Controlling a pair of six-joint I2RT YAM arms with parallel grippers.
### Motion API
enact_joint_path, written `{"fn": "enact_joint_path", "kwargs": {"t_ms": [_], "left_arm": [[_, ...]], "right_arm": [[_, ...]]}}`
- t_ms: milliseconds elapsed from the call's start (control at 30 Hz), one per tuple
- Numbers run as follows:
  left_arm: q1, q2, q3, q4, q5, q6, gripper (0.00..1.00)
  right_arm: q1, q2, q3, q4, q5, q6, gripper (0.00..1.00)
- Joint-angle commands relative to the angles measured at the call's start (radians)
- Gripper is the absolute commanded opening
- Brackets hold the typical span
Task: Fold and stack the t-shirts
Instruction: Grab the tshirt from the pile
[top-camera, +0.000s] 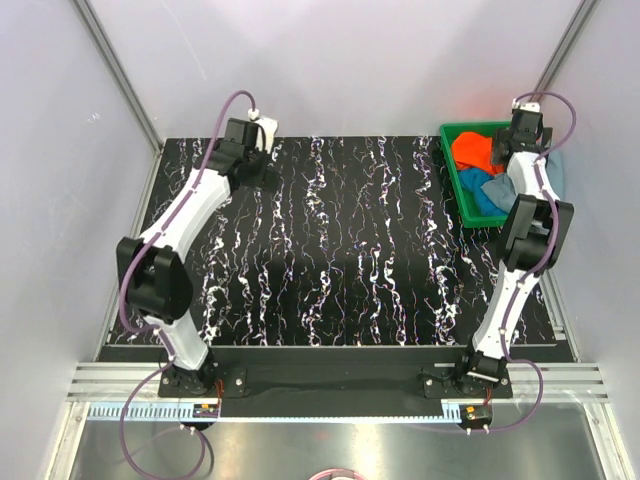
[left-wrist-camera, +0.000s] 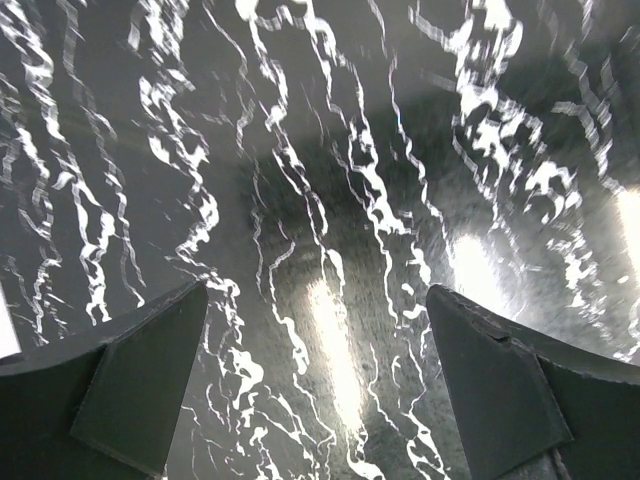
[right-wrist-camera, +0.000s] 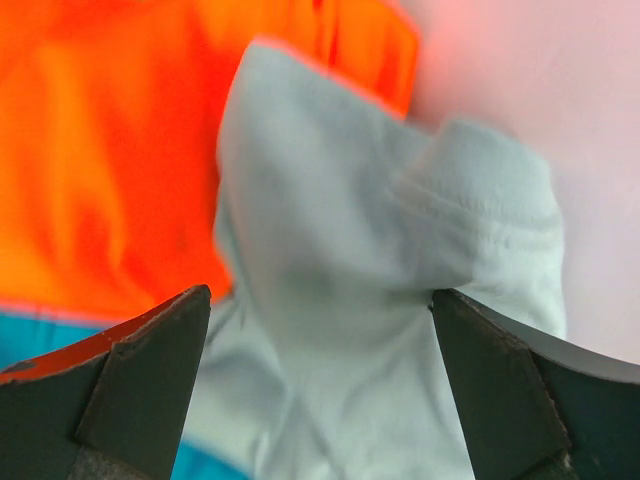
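Three crumpled t-shirts lie in a green tray (top-camera: 451, 168) at the back right: an orange one (top-camera: 470, 150), a bright blue one (top-camera: 487, 193) and a grey-blue one (top-camera: 554, 172) at the tray's right side. My right gripper (top-camera: 524, 128) hangs over the tray. In the right wrist view it (right-wrist-camera: 320, 295) is open, with a bunched fold of the grey-blue shirt (right-wrist-camera: 370, 250) between the jaws; the orange shirt (right-wrist-camera: 110, 150) lies to the left and the bright blue one (right-wrist-camera: 40, 335) shows at the bottom left. My left gripper (top-camera: 260, 128) (left-wrist-camera: 316, 290) is open and empty over the table.
The black white-veined tabletop (top-camera: 350, 240) spans the middle. Pale walls with metal posts close the back and sides. The left arm reaches to the far left corner, the right arm along the right edge.
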Motion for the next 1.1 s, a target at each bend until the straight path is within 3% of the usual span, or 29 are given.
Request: {"fn": "enact_joint_path", "kwargs": {"t_ms": [0,133,167,233,267,300,600,733,1067], "left_arm": [[-0.033,0.029,0.041,-0.002,-0.014,0.041,0.99],[-0.041,0.038,0.076,-0.010,-0.018,0.055,0.99],[-0.041,0.040,0.079,-0.011,-0.018,0.055,0.99],[-0.043,0.037,0.079,-0.008,-0.025,0.057,0.99],[-0.041,0.037,0.079,-0.008,-0.025,0.058,0.99],[-0.041,0.035,0.077,-0.007,-0.025,0.055,0.99],[-0.061,0.014,0.077,0.018,-0.025,0.055,0.99],[-0.058,-0.027,0.053,0.056,-0.102,0.055,0.99],[-0.015,-0.132,0.030,0.049,-0.088,0.035,0.99]], "right_arm": [[-0.008,0.087,0.136,-0.027,0.091,-0.025,0.99],[-0.008,0.129,0.155,-0.024,0.076,-0.009,0.93],[-0.008,0.139,0.162,-0.035,0.057,-0.005,0.81],[-0.008,0.136,0.164,-0.046,0.050,0.004,0.45],[-0.008,0.120,0.162,-0.049,0.046,0.014,0.04],[-0.008,0.106,0.164,-0.063,0.039,0.023,0.00],[0.018,-0.115,0.181,-0.179,-0.118,0.106,0.00],[0.053,-0.215,0.187,-0.204,-0.167,0.109,0.00],[0.072,-0.198,0.152,-0.235,-0.145,0.088,0.00]]}}
